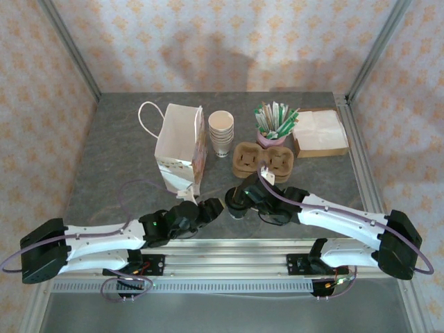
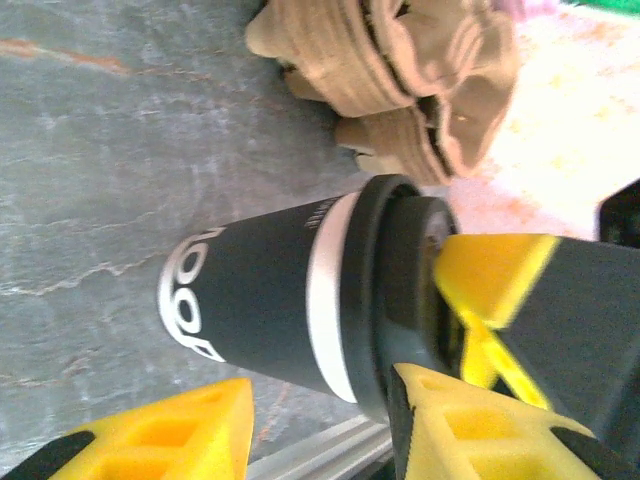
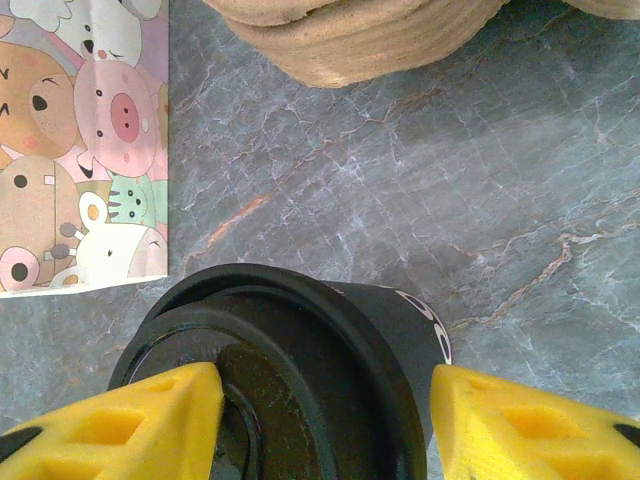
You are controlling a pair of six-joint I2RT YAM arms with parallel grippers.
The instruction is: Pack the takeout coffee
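The takeout coffee (image 1: pixel 238 210) stands upright near the table's front edge, a dark cup with white lettering (image 2: pixel 250 300) under a black lid (image 3: pixel 300 370). From above, my right gripper (image 1: pixel 243 196) comes down on it. Its yellow fingers (image 3: pixel 325 375) sit on either side of the lid, one against the lid top, the other at the cup wall. My left gripper (image 1: pixel 211 208) is just left of the cup. Its fingers (image 2: pixel 320 385) are spread, and the one toward the cup's base (image 2: pixel 170 430) stands clear of it.
A white paper bag (image 1: pixel 179 149) with cartoon animals (image 3: pixel 80 140) stands behind the left gripper. To its right are stacked beige cups (image 1: pixel 221 132), pulp cup carriers (image 1: pixel 262 159), a holder of packets (image 1: pixel 274 123) and napkins (image 1: pixel 319 132). A metal rail (image 2: pixel 310 455) runs along the near edge.
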